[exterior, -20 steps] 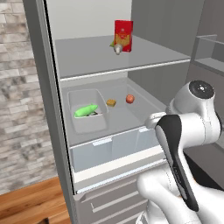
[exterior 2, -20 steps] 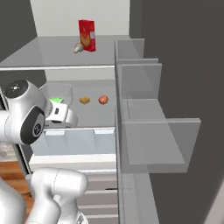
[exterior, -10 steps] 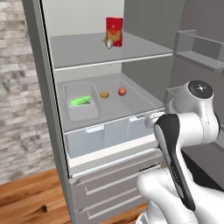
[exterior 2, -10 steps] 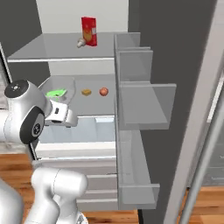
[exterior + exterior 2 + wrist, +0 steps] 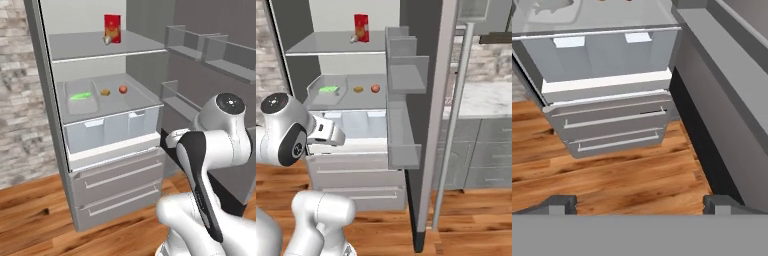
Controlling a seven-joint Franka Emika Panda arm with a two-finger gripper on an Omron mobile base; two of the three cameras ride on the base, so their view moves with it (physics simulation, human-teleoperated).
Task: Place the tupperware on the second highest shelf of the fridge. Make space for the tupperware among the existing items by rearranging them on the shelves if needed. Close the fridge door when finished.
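The fridge (image 5: pixel 50 130) stands open. A clear tupperware (image 5: pixel 82 98) with something green inside rests at the left of the second highest shelf (image 5: pixel 135 97), above the clear bins (image 5: pixel 110 127). Beside it on that shelf lie an orange-brown lump (image 5: pixel 105 92) and a red fruit (image 5: pixel 123 89). One shelf up, a red carton (image 5: pixel 112 28) stands with a small pale object (image 5: pixel 106 40) in front. My gripper (image 5: pixel 640 204) is open and empty, held higher than the two grey drawers (image 5: pixel 612 122), well away from the shelves. The fridge door (image 5: pixel 428 125) is swung wide open on the right.
The door's clear inner bins (image 5: pixel 403 75) jut out to the right of the shelves, and its long handle (image 5: pixel 453 130) faces the room. There is a brick wall (image 5: pixel 17 100) left of the fridge, a counter with grey cabinets (image 5: pixel 486 125) to the right, and wood floor (image 5: pixel 622 175) below.
The whole picture has shifted: the base has backed away from the fridge, which now looks smaller, and more of the door shows. The things on the shelves have kept their places. The gripper stays open.
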